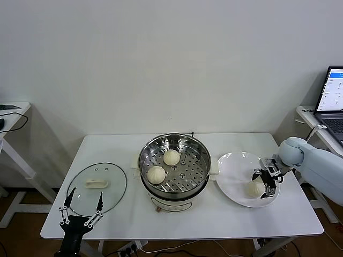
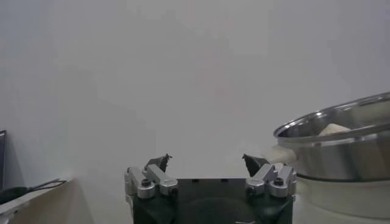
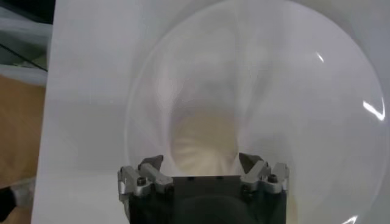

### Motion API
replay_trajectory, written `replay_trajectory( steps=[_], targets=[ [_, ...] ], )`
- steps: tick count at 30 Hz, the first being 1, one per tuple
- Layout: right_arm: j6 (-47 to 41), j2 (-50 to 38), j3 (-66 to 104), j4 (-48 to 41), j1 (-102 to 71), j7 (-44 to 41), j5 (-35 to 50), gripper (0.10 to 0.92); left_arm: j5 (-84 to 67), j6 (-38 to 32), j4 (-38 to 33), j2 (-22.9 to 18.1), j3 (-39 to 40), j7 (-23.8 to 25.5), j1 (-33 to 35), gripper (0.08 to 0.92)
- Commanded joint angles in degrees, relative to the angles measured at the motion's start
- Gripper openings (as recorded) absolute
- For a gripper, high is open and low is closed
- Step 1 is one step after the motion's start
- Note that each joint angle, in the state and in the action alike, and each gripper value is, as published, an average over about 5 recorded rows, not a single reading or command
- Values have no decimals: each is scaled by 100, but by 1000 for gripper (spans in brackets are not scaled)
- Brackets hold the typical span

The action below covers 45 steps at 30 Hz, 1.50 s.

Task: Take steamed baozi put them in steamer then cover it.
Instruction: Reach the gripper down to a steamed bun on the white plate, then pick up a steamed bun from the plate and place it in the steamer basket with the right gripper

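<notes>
While two buns already lie in the pot, the scene reads as follows.

Steamed baozi in the pot: two cream-white buns on the perforated tray, one (image 1: 171,157) toward the back, one (image 1: 156,174) nearer the front and a little to the left, close together at frame centre.

Steamed baozi on the plate: one bun (image 1: 255,188) at right of centre, on the front part of the plate; in the right wrist view it (image 3: 203,143) shows between the two fingertips.

Steamer (image 1: 174,143): round shiny steel pot on a white base, centre of the table, uncovered; its rim (image 2: 341,125) shows at the right edge of the left wrist view.

Plate (image 1: 233,163): flat, white, just right of the steamer.

Right gripper (image 1: 265,182): lowered over the plate at the right of the frame, fingers spread on either side of the bun; whether they touch it cannot be told.

Glass lid (image 1: 110,172): clear, with a cream handle, lying flat on the table at lower left, apart from the steamer.

Left gripper (image 1: 81,209): at the lower left of the frame, by the front edge of the lid, fingers wide apart and holding nothing.

Table (image 1: 214,219): white, carrying lid, steamer and plate in a row.

Laptop (image 1: 333,96): lid up on a side desk at the far right edge.
</notes>
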Motion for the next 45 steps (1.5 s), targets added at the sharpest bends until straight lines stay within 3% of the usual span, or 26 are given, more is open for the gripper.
replay_trajectory(
  steps=[1,7,13,21,25,35,45],
  targets=[
    [10,80,-38,-64,-34,71,-41,758,4,-5,17,-6,-2,4,4,823],
    [5,40,-26,46,91,37,-37,645,9,-12,14,-20,11,4,4,823],
    [213,101,118,496,1197,-377,78,639,-1,-6,-20,12,-8,-1,7,823],
    [2041,1019,-939,1372,3678,-653,445,660,10,-11,-17,11,45,3,9,823],
    [2524,1658,-1445,1844,4304,-624,702,669,11,-17,-14,20,44,5,18,823],
    [3497,2767,-2097,2568,4273,-638,411,670,11,-15,-14,30,67,4,-7,823],
    [3794,2855,-2245,2625,3541,-869,-382,670,6,-46,-29,29,48,2,7,823]
  ],
)
